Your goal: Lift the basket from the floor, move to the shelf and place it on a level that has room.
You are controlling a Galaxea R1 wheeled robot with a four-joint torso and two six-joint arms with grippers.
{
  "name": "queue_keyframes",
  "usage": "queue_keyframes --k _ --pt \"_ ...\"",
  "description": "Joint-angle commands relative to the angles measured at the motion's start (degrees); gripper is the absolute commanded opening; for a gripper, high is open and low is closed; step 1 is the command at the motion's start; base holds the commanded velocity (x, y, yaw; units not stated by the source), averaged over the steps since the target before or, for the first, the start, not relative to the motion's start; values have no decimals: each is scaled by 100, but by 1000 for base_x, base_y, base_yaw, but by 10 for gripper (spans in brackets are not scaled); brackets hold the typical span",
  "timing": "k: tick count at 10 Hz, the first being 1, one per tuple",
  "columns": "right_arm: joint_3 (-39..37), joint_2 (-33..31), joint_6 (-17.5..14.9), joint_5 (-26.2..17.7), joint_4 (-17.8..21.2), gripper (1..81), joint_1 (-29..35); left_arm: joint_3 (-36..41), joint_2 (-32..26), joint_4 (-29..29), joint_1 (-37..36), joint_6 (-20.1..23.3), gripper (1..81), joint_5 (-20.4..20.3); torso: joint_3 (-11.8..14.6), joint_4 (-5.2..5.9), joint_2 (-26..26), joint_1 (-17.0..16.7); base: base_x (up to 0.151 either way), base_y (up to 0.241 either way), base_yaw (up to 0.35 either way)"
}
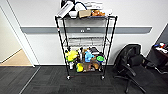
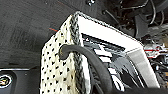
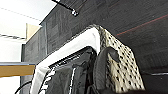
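The shelf (image 1: 85, 46), a tall black wire rack on small castors, stands against a white wall with a grey band (image 1: 130, 30), straight ahead in the head view. Its top tier is crowded with books, a bowl and a brown cardboard box (image 1: 85, 13). The level (image 1: 86, 45) below that top tier is a wire grid that looks bare. The low tier beneath it carries colourful toys (image 1: 85, 58), among them yellow, blue and green ones. The shelf rests on the floor (image 1: 50, 80) of dark grey carpet tiles; tan wooden flooring (image 1: 17, 59) shows through an opening beside the shelf, and a black office chair (image 1: 131, 65) sits on the shelf's other side.

The basket (image 2: 65, 67) appears close up in both wrist views, well above the carpet: a cream woven wall with dark specks, a pale rim and a black inside with white marks. In the left wrist view a dark loop handle (image 2: 85, 56) arches over the basket's braided corner; in the right wrist view a like handle (image 3: 101, 67) curves over the basket's (image 3: 117, 65) opposite wall. The fingers of either arm are not distinguishable, so I cannot tell how far open they are, but both grippers are most likely on the handles.
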Motion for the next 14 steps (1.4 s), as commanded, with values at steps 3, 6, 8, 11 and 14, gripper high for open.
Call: queue_keyframes --k 3,6,8,11,14 --pt "51 -47 52 -181 -20 10 464 193 -168 35 -566 -2 10 228 747 0 945 -209 0 0 0" --pt "7 -38 43 -172 -19 10 394 175 -107 53 -548 -2 10 228 704 0 1081 -209 0 0 0" --pt "-28 -38 35 -137 -20 10 323 87 -71 52 -530 -2 10 245 782 0 979 -186 0 0 0" --pt "7 -47 26 -120 -29 10 165 157 -133 394 -329 16 10 246 1268 0 986 -193 0 0 0" --pt "174 -161 17 -111 -29 10 -2 289 -238 562 -118 16 10 202 1246 0 984 -197 0 0 0"
